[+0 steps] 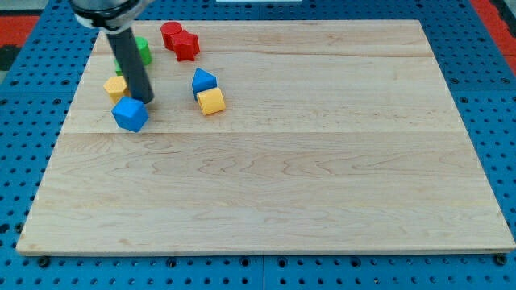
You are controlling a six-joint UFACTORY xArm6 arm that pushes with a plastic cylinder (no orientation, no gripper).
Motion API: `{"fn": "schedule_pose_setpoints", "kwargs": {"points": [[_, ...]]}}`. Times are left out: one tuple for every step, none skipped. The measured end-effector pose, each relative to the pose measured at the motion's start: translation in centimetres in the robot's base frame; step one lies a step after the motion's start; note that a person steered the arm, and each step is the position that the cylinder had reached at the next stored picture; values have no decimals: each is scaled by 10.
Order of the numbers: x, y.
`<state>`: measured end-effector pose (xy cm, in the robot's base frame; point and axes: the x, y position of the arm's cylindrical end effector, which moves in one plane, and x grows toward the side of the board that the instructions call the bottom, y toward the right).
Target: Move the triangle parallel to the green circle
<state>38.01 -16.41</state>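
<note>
The blue triangle (203, 80) sits near the view's upper left, touching a yellow block (211, 101) just below it. The green circle (141, 51) lies further left near the top edge, partly hidden behind my rod. My tip (146, 100) rests just above the blue cube (130, 114) and right of a yellow block (115, 87), well left of the triangle.
Two red blocks (179, 40) sit together at the view's top, right of the green circle. The wooden board (282, 177) lies on a blue pegboard surface (24, 97).
</note>
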Motion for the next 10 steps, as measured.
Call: {"fn": "schedule_pose_setpoints", "kwargs": {"points": [[-11,46],[-11,66],[-10,80],[-9,91],[-34,105],[-27,121],[12,127],[35,102],[66,72],[73,35]]}}
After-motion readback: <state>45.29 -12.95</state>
